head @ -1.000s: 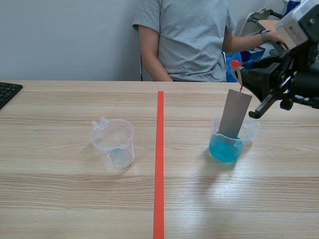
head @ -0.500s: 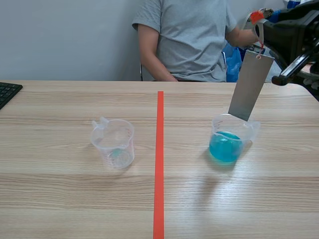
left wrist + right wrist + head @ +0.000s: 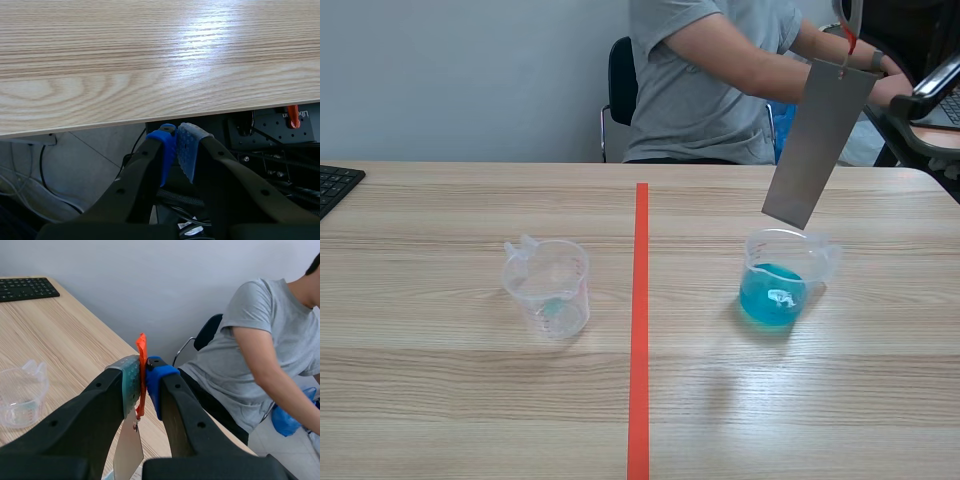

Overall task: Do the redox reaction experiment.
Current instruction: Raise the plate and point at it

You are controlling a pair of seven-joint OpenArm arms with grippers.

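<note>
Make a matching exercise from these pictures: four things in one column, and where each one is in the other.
Things
1. grey metal sheet
2. clear plastic cup of blue liquid
3. clear plastic cup without blue liquid
4. black keyboard

Places
A. on the table, left of the orange-red tape line
B. at the table's far left edge
C. in the air above a cup, hanging by an orange-red ribbon from the right gripper
D. on the table, right of the tape line

Pairs: 1-C, 2-D, 3-A, 4-B
</note>
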